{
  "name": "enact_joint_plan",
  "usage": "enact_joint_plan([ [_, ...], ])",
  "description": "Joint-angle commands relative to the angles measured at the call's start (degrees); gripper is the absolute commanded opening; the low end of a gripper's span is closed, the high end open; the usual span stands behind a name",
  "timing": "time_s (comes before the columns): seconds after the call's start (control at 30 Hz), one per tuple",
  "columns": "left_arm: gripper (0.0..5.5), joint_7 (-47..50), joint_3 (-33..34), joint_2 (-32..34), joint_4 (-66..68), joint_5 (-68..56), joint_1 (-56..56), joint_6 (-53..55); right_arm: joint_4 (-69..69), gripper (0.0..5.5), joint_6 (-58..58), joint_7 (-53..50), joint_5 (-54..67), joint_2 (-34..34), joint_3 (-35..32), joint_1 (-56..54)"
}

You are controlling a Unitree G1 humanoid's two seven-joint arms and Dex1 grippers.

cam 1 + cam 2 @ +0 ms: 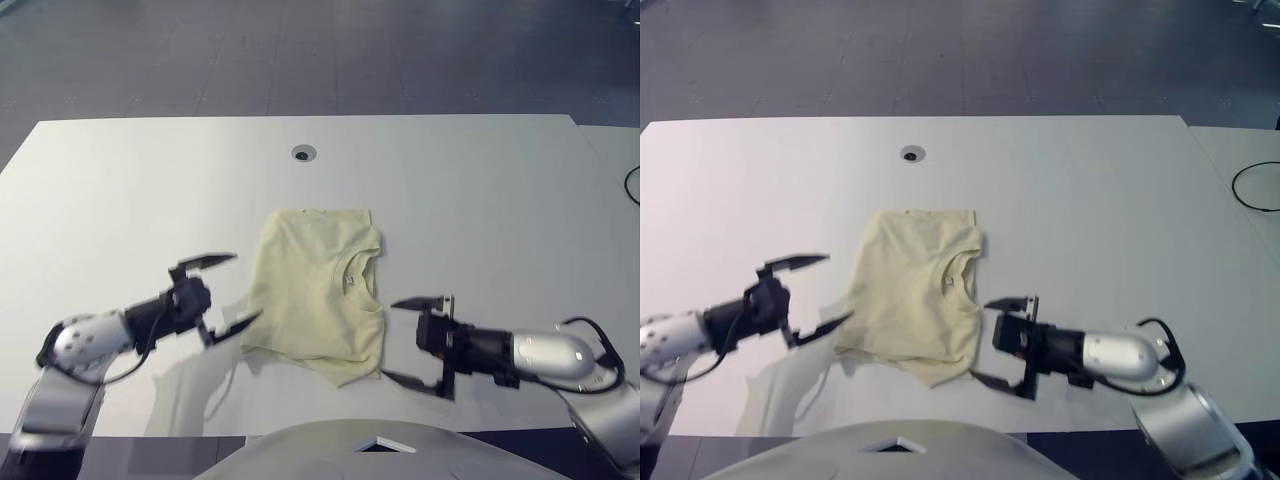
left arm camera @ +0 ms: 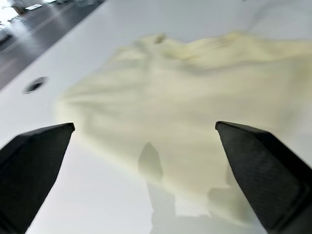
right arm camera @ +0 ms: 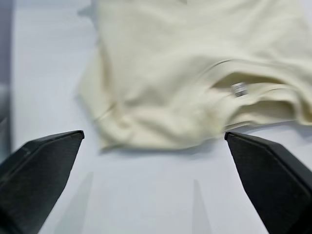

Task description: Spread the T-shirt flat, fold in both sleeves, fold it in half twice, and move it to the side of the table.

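T-shirt: the pale yellow T-shirt (image 1: 320,290) lies folded into a rough rectangle on the white bench (image 1: 120,190). It is mid-width and toward the near edge. The collar opening faces the robot's right, and the near corner is rumpled and juts out.

Left end effector: the left end effector (image 1: 248,285) hovers at the T-shirt's left near edge, spread wide and holding nothing. Its lower fingertip is just beside the hem; whether it touches cannot be told.

Right end effector: the right end effector (image 1: 388,339) sits just off the T-shirt's right side, below the collar. It is also spread wide and empty, with a strip of bare bench between it and the cloth.

Head views: these take in both arms and the whole garment. They also show a round hole (image 1: 303,153) in the bench beyond the T-shirt, and a dark cable loop (image 1: 1255,185) on the adjoining surface at the far right.

Left wrist view: two dark fingers (image 2: 36,161) frame the T-shirt from its plain side. Soft creases run across the top layer, finger shadows fall on the near hem, and the hole sits off in the distance.

Right wrist view: two dark fingers (image 3: 265,170) frame the collar side. This close view shows the white neck label (image 3: 238,88) inside the neckline, the ribbed collar band, and the stacked layers at the bunched corner. The head views give the neck label as a small speck.
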Motion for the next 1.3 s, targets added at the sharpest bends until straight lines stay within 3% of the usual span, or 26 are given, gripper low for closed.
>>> enact_joint_plan([
  [0.03,5.38,-5.78,5.82,5.23,-8.79,-4.42,5.30,0.72,-2.84,5.38,-9.34,1.56,-4.69,-5.62,-2.62,9.32],
  [0.1,5.38,-7.15,4.36,5.79,-8.32,-0.49,6.89,-3.18,-1.36,5.38,-13.18,-0.22,-8.72,-6.02,-0.99,10.57],
  [0.23,5.38,-2.38,-4.71,2.89,-4.89,16.88,8.27,-13.45,3.43,5.38,-18.21,-5.24,-18.53,-3.38,4.96,7.90],
  [0.4,4.61,6.60,-11.02,0.19,0.81,32.93,6.59,-15.99,5.91,5.40,-20.27,-6.21,-23.24,-1.49,9.26,6.04],
  [0.63,3.38,13.12,-15.87,2.34,7.17,48.11,1.37,-17.42,6.48,5.40,-19.93,-5.80,-25.31,0.64,11.52,4.74],
  [1.03,1.15,10.92,-19.31,5.50,5.44,44.60,-0.40,-14.75,7.87,5.40,-18.64,-8.78,-34.79,5.75,17.03,6.02],
  [1.3,0.02,10.39,-20.86,6.42,6.37,43.12,-3.47,-14.05,14.53,5.40,-19.48,-9.89,-41.95,7.74,17.06,-1.03],
])
